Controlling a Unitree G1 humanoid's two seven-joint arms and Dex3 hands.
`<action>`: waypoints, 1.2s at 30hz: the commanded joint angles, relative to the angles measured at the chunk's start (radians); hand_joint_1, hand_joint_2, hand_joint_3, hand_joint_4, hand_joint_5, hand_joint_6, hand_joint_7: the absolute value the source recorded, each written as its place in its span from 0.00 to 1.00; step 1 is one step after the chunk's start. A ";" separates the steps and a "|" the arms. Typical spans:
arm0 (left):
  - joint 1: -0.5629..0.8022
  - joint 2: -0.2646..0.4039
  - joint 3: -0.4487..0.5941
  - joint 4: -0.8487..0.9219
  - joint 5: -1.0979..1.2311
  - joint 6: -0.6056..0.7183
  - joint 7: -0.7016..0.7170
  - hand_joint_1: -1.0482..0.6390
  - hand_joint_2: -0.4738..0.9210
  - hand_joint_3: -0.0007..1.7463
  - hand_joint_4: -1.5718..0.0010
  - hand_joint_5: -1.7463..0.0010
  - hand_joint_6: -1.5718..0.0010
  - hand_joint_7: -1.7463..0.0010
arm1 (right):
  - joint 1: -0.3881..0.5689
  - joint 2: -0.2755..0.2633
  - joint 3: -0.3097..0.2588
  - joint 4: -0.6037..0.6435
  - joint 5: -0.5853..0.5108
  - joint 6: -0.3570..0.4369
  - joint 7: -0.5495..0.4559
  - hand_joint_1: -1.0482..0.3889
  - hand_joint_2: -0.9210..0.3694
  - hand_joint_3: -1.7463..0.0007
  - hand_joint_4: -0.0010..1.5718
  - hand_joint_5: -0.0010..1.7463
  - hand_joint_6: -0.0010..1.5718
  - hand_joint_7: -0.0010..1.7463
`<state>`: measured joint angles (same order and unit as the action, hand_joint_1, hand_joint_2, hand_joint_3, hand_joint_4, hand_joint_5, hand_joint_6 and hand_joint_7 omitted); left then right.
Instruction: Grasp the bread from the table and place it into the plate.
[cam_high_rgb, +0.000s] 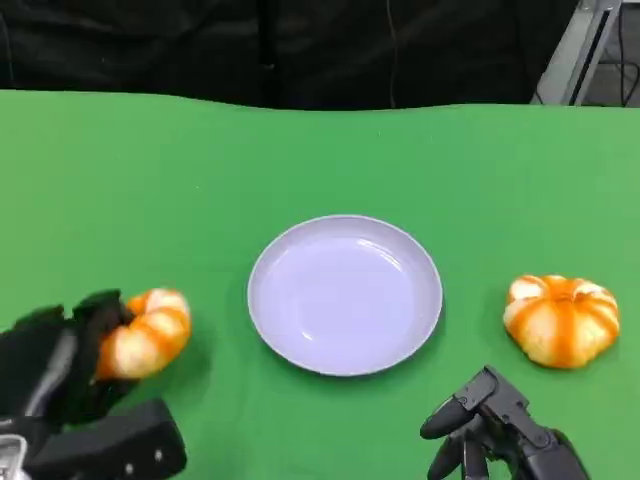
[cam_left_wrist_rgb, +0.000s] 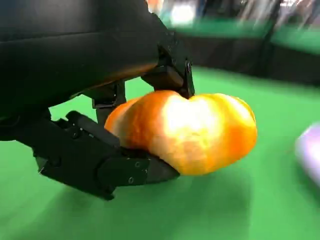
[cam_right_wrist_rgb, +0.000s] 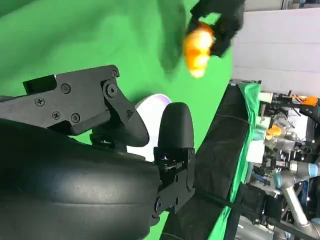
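On the green table, the lilac plate sat at the centre. At about 8 o'clock from it, the left hand gripped a glazed orange bread, its fingers clamped under and over the loaf, which was raised off the cloth in the left wrist view. A second bread lay on the table at 3 o'clock from the plate, well apart from it. The right hand hung at about 5 o'clock, holding nothing, fingers apart and pointing level.
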<state>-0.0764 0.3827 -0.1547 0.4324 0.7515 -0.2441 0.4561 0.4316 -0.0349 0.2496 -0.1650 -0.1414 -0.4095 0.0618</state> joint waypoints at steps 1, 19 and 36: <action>0.017 0.035 -0.016 -0.020 0.045 -0.092 0.183 0.46 0.75 0.67 0.51 0.00 0.62 0.00 | 0.003 0.000 -0.001 -0.006 -0.003 0.003 -0.011 0.70 0.00 0.31 0.26 1.00 0.13 1.00; -0.252 -0.136 -0.201 0.076 0.118 -0.120 0.269 0.49 0.67 0.74 0.46 0.00 0.59 0.00 | -0.001 -0.001 0.005 0.002 0.001 0.008 -0.009 0.69 0.00 0.31 0.26 1.00 0.13 1.00; -0.525 -0.291 -0.306 0.332 0.024 0.005 -0.028 0.45 0.86 0.39 0.59 0.22 0.58 0.48 | -0.006 0.001 0.012 0.012 -0.005 -0.004 -0.016 0.69 0.00 0.31 0.27 1.00 0.13 1.00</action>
<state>-0.5786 0.0846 -0.4546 0.7717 0.8013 -0.2825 0.5352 0.4230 -0.0286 0.2664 -0.1544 -0.1423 -0.4054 0.0536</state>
